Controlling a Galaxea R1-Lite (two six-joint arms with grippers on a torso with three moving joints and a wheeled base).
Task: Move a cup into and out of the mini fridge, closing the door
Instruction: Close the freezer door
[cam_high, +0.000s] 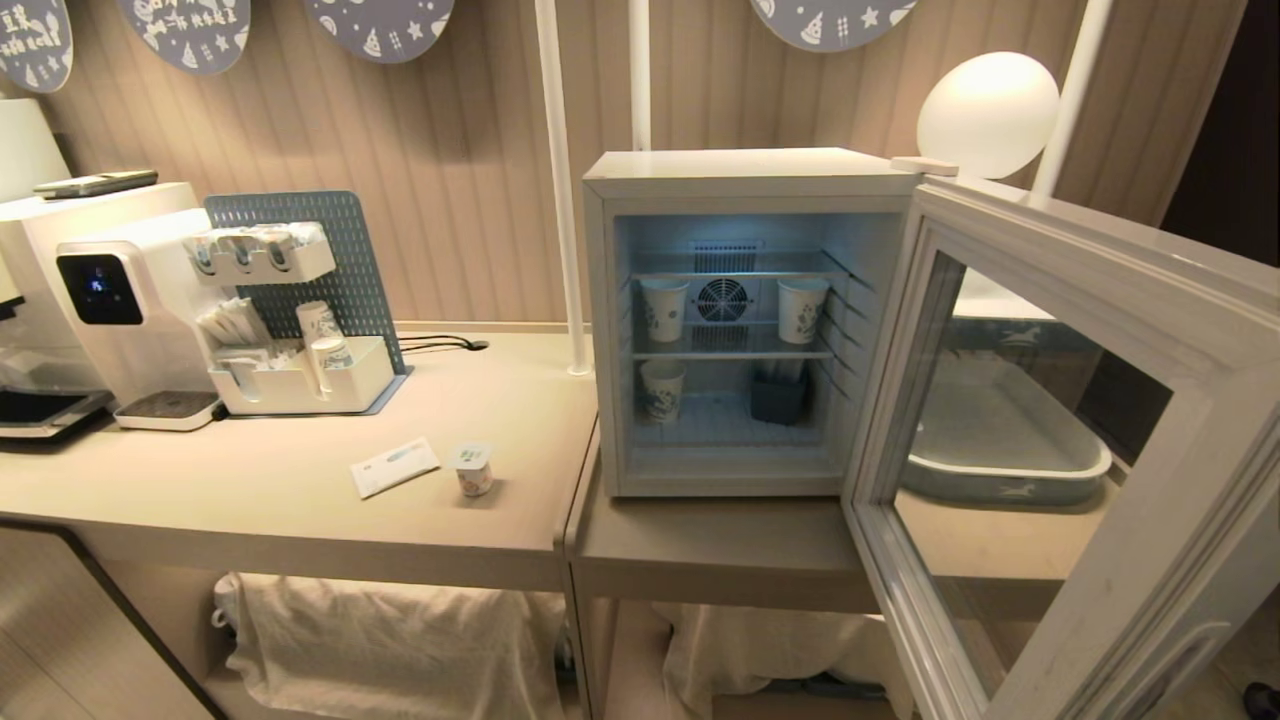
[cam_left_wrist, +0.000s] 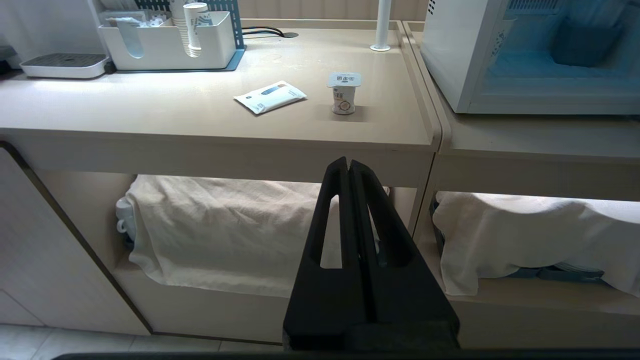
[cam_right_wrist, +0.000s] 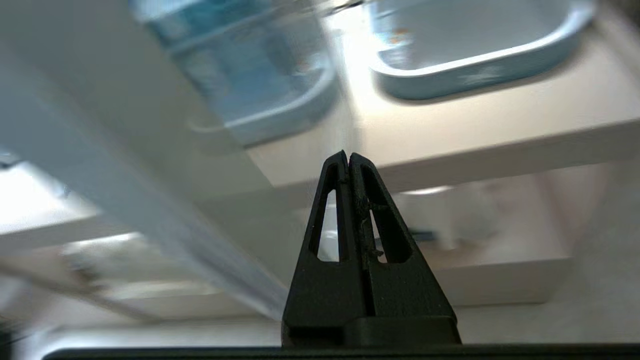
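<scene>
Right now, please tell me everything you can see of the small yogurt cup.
The cup is small, squat and white, seemingly plastic, with a flat squarish printed lid and orange-brown print near its base. It stands upright and sealed on the beige counter, outside the open mini fridge, beside a flat white packet without touching it. No gripper touches it.

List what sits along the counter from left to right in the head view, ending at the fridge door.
White boxy drinks machine with a dark screen → white organiser tray on a blue pegboard → flat white sachet → small squat white yogurt-style cup → boxy white mini fridge → open glass-windowed door.
</scene>
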